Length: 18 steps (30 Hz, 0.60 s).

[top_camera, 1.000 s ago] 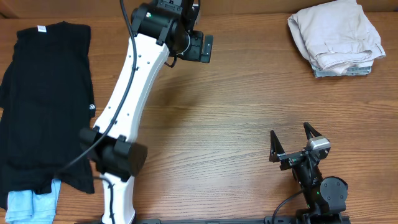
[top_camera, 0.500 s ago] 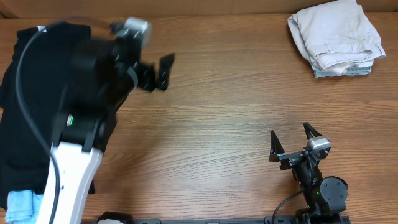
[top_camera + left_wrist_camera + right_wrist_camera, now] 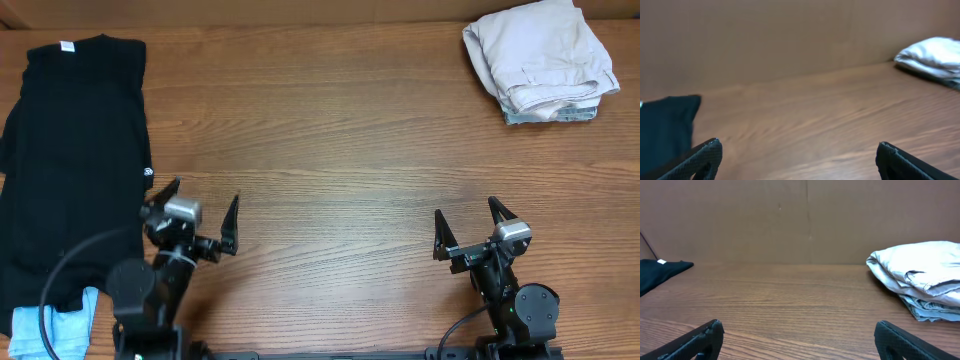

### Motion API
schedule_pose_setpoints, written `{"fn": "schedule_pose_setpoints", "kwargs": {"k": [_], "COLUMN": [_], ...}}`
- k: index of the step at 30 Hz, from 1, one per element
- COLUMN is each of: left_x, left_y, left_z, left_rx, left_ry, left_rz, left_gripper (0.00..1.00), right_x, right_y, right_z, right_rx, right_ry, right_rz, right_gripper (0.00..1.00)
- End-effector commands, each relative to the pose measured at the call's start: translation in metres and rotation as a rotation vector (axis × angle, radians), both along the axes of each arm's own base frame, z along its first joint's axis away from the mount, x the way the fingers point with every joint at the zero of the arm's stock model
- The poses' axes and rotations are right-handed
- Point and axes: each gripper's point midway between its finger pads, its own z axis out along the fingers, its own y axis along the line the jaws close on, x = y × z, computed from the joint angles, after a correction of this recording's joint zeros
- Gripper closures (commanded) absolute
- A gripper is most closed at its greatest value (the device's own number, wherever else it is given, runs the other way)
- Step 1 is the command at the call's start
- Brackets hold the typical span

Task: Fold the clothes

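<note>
The white garment lies folded in a bundle at the table's far right corner. It also shows in the right wrist view [image 3: 920, 270] and, blurred, in the left wrist view [image 3: 932, 55]. My left gripper [image 3: 205, 215] is open and empty near the front left, next to the black T-shirt. My right gripper [image 3: 468, 225] is open and empty near the front right, far from the white garment.
A large black T-shirt [image 3: 70, 160] lies spread along the left side, over a light-blue denim garment [image 3: 45, 330] at the front left corner. A grey fabric layer [image 3: 555, 115] shows under the white garment. A brown wall [image 3: 800, 220] stands behind the table.
My left arm has swung back from the far middle of the table to the front left and is still moving, gripper open. The right arm and the white garment have not moved.
</note>
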Motion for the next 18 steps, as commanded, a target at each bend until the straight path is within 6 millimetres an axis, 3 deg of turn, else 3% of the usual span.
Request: {"fn": "schedule_pose_setpoints", "kwargs": {"k": [1, 12, 18], "left_x": [-0.011, -0.017, -0.017], "left_y": [0.012, 0.026, 0.027], "left_z": [-0.015, -0.056, -0.053], "left_rx": [0.026, 0.021, 0.022], "left_ry": [-0.058, -0.064, -0.074], "left_rz": [0.055, 0.146, 0.163], "left_gripper": [0.0, 0.0, 0.0], "right_x": [0.0, 0.0, 0.0], "right_y": [0.0, 0.0, 0.0], "right_z": [-0.002, -0.002, -0.002], "right_rx": [0.005, 0.005, 0.005], "right_ry": [-0.003, -0.003, -0.003], "right_rz": [-0.003, -0.003, -0.003], "right_gripper": [0.0, 0.0, 0.0]}}
